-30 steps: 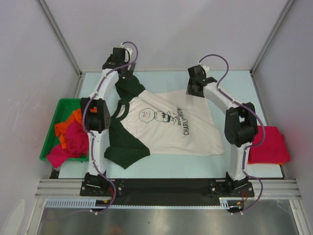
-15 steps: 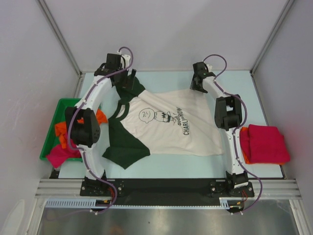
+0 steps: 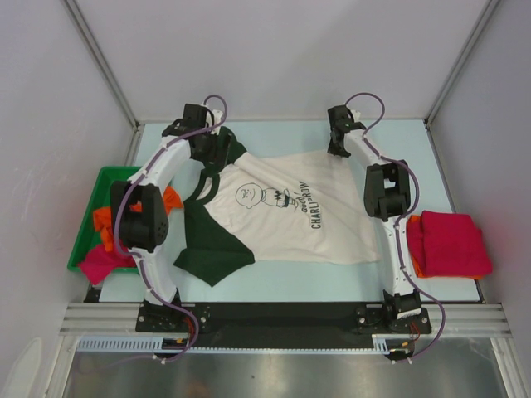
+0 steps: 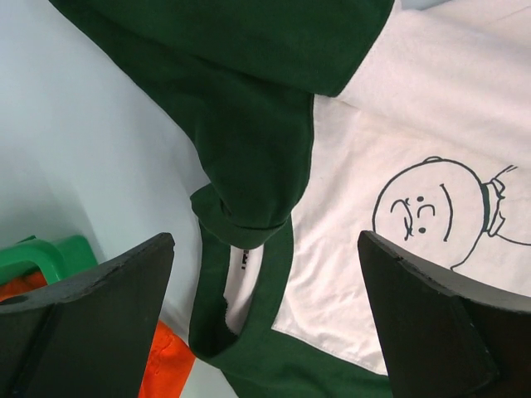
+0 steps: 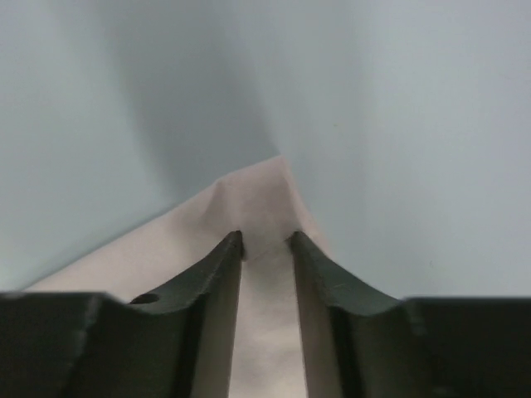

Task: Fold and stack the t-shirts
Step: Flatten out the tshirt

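Note:
The cream t-shirt (image 3: 282, 215) with dark green sleeves and a cartoon-face print lies spread across the middle of the table. My left gripper (image 3: 217, 149) hovers wide open over its far green sleeve and collar (image 4: 249, 249), touching nothing (image 4: 265, 240). My right gripper (image 3: 338, 149) is down at the shirt's far right corner (image 5: 257, 199). Its fingers (image 5: 217, 264) straddle the cream cloth with a narrow gap, and the cloth puckers at their tips (image 5: 265, 240). A folded crimson t-shirt (image 3: 452, 242) lies at the right edge on an orange one (image 3: 412, 259). Orange (image 3: 104, 217) and magenta (image 3: 104, 261) tees sit at the left.
A green plastic bin (image 3: 90, 217) stands at the table's left edge and holds the loose orange and magenta tees. White enclosure walls with metal posts close in the back and sides. The arms' bases sit on the black rail (image 3: 282, 313) at the near edge.
The left arm has moved toward the near edge of the table. The right gripper has dropped onto the shirt's far right corner and narrowed around it. The left gripper has shifted slightly over the sleeve.

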You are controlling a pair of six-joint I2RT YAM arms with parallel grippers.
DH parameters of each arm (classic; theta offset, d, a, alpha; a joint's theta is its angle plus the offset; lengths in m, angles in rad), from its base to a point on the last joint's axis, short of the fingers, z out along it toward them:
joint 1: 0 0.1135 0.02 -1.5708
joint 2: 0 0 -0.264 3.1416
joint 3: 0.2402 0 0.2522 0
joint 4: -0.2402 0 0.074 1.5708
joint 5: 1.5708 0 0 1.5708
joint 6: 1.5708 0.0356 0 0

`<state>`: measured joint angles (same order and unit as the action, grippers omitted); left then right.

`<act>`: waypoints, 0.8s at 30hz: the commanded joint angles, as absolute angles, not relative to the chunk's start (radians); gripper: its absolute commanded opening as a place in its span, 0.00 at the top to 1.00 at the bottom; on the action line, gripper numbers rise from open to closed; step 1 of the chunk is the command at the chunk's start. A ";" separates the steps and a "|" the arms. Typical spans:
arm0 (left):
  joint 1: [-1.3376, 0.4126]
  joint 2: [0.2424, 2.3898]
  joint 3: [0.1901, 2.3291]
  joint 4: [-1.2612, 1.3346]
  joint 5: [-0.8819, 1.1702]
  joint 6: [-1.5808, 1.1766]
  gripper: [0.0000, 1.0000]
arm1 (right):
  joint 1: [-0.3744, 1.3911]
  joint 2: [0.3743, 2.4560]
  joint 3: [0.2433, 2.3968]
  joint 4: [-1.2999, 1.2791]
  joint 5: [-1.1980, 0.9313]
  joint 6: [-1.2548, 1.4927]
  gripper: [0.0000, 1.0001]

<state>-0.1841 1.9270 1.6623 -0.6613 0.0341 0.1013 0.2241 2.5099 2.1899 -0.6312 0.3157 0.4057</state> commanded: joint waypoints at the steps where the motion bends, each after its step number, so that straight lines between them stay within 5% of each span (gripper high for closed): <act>1: -0.187 1.858 1.660 -0.652 0.061 0.081 0.02 | 0.212 2.528 2.137 -0.692 0.299 0.407 0.77; 2: -0.187 1.859 1.660 -0.653 0.061 0.080 0.02 | 0.212 2.528 2.134 -0.695 0.302 0.410 0.96; 3: -0.186 1.859 1.660 -0.652 0.061 0.078 0.02 | 0.206 2.528 2.131 -0.696 0.305 0.411 1.00; 10: -0.187 1.864 1.654 -0.660 0.038 0.081 0.03 | 0.147 2.511 2.146 -0.729 0.357 0.471 1.00; 18: -0.187 1.907 1.672 -0.680 0.018 0.069 0.04 | 0.075 2.643 2.471 -0.891 0.390 0.463 1.00; 24: -0.187 1.917 1.664 -0.678 0.014 0.069 0.05 | 0.026 2.665 2.508 -0.893 0.403 0.475 1.00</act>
<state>-0.1841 1.9148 1.6566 -0.6758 0.0277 0.0856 0.0563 2.6404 2.4622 -0.8341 0.3504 0.4709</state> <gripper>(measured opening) 0.954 0.019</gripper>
